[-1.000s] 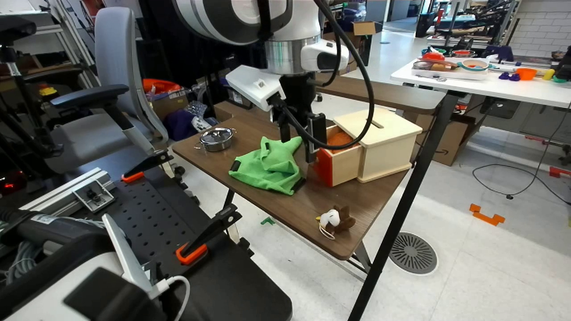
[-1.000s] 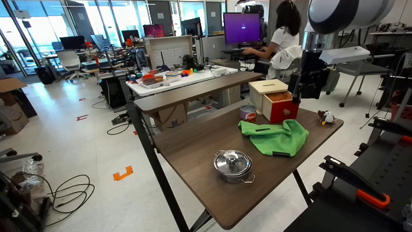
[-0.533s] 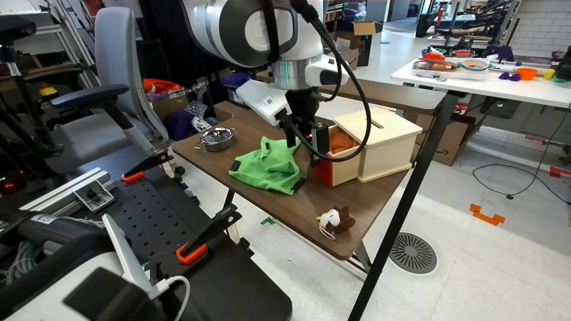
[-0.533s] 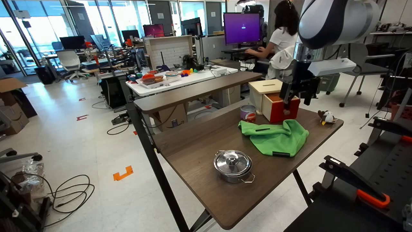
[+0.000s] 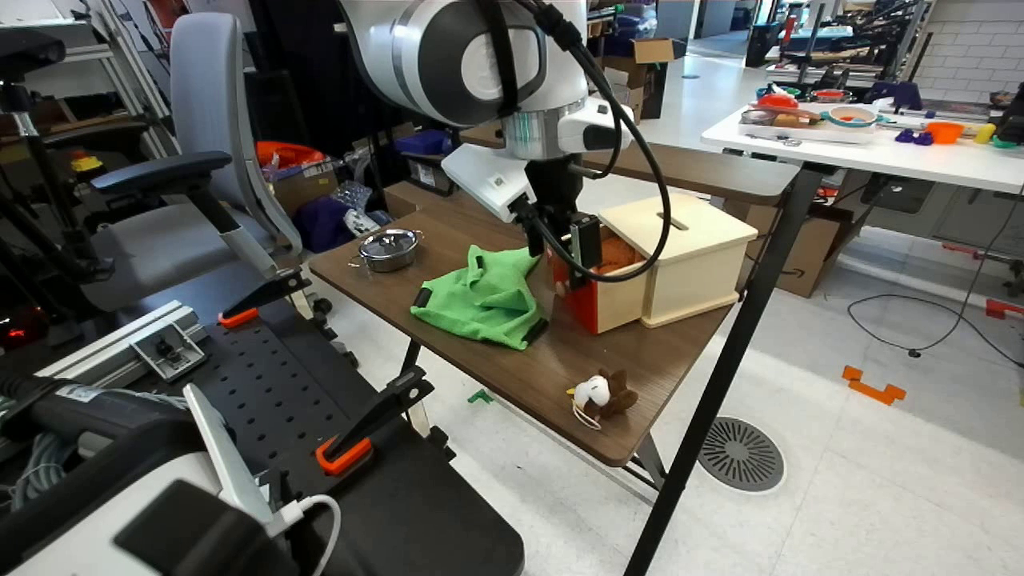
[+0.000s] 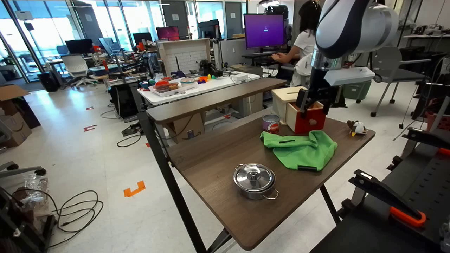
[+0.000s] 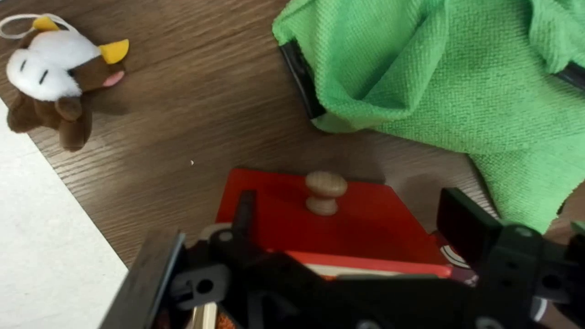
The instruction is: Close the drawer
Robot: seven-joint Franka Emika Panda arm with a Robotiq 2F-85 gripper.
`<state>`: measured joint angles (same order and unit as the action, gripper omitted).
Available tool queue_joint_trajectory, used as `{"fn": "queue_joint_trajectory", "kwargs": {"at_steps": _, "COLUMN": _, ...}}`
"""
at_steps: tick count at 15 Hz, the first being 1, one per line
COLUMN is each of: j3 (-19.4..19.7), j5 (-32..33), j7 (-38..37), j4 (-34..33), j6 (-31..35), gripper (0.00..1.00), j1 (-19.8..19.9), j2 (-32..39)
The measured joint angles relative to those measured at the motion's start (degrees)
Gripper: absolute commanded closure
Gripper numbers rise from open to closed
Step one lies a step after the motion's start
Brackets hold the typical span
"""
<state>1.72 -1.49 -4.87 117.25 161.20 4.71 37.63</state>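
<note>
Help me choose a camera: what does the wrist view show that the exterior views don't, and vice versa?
Wrist view only: the pink patch on the plush toy.
Exterior views only: among others, the lidded pot and the slotted lid of the box.
Shared: the open, red-fronted drawer, its knob, the green cloth, the gripper and that toy.

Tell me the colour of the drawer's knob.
The knob is light wood-brown; the wrist view shows it best.
</note>
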Motion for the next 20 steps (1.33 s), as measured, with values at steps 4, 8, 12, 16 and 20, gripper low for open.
{"fn": "queue_joint_trajectory", "kwargs": {"at_steps": 4, "j3": 0.45, "j5": 0.00, "j7": -1.80, "j4": -2.47, "j6": 0.00, "gripper": 0.00, "j1": -0.52, "j2": 1.81}}
{"fn": "queue_joint_trajectory", "kwargs": {"at_steps": 8, "j3": 1.17, "j5": 0.00, "j7": -3.54, "j4": -5.18, "j6": 0.00, "gripper": 0.00, "j1": -1.03, "j2": 3.65}}
{"fn": "queue_joint_trajectory", "kwargs": {"at_steps": 12, "j3": 2.21, "j5": 0.00, "j7": -5.36, "j4": -8.34, "j6": 0.00, "gripper": 0.00, "j1": -1.62, "j2": 5.35}}
{"fn": "queue_joint_trajectory", "kwargs": {"at_steps": 16, "j3": 4.14, "j5": 0.00, "j7": -8.05, "j4": -11.66, "j6": 0.02, "gripper": 0.00, "j1": -3.00, "j2": 7.32}}
{"fn": "queue_joint_trajectory", "kwargs": {"at_steps": 20, "j3": 6.64, "j5": 0.00, "j7": -11.02, "j4": -14.53, "j6": 0.91, "gripper": 0.00, "j1": -5.00, "j2": 9.51}}
